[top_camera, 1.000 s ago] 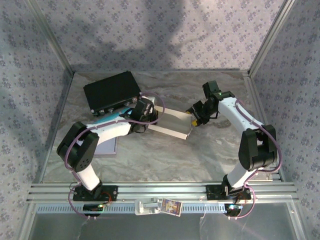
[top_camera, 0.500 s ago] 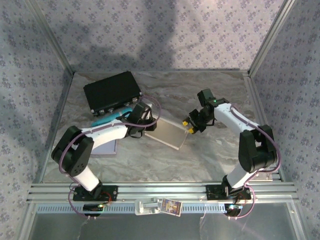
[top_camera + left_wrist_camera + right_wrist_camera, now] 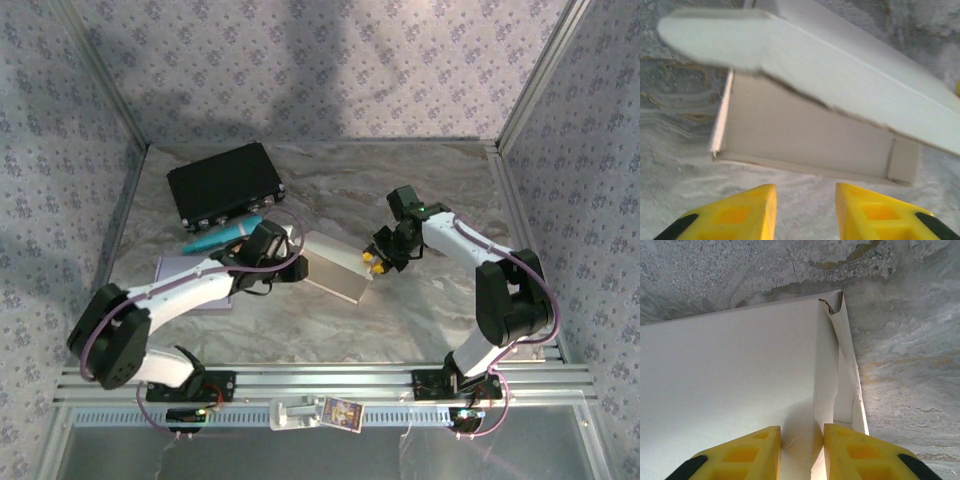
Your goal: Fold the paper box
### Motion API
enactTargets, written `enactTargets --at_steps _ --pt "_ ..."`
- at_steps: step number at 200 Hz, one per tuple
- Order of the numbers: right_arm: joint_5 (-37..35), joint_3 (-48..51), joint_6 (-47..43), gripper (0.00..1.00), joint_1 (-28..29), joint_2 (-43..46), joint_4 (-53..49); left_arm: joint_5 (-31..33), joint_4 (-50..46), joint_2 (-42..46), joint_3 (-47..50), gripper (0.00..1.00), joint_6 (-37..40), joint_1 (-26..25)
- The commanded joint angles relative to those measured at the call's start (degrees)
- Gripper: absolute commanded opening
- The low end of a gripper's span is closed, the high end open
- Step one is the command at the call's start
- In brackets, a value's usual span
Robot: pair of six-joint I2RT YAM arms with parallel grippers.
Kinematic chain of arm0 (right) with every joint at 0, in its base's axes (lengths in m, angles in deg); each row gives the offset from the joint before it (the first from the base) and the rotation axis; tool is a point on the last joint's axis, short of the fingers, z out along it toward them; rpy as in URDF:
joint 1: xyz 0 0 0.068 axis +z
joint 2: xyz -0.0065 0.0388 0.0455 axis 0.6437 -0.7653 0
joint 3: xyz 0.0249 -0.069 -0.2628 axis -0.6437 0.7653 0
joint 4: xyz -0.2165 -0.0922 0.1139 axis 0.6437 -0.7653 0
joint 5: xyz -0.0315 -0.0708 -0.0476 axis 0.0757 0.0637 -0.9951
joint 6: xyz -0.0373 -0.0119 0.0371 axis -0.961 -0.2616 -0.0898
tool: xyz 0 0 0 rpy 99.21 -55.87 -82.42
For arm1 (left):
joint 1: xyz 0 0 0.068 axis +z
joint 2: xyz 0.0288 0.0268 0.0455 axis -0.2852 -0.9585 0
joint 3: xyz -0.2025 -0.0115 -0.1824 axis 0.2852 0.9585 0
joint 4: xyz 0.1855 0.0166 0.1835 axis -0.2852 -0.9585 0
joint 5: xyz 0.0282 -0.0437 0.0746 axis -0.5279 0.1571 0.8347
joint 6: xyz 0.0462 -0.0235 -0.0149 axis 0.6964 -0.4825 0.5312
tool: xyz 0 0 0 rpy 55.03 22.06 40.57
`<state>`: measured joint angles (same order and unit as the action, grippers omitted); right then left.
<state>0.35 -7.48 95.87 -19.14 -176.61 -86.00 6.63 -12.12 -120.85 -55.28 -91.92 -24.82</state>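
Both my arms have slid nearer me with the paper box [image 3: 335, 267], now mid-frame.
Right gripper [image 3: 801, 450] pinches its side flap to crease it; left gripper [image 3: 805, 210] gapes empty, freeing the lid.

- The left arm is now drawn back nearer its base than a second ago, its elbow dropped toward the near-left corner of the bench [image 3: 420, 190].
- The left tool [image 3: 805, 210], pressed against the paper box [image 3: 335, 266] a second ago, now stands just off its near wall with the jaws parted and nothing between them.
- The right tool [image 3: 372, 262] shifts left and nearer, from beside the box's right end to right upon it; its fingers [image 3: 765, 450] now straddle a side flap, closer together than before.
- The box sits a little nearer the arms, its lid lying lower over the tray.
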Motion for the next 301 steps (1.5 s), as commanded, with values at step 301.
enactTargets --at_steps 301 --pt "0.16 0.33 -12.63 0.36 -0.36 2.32 -6.44 -21.31 -24.23 -25.6 -28.31 0.35 0.41 11.35"
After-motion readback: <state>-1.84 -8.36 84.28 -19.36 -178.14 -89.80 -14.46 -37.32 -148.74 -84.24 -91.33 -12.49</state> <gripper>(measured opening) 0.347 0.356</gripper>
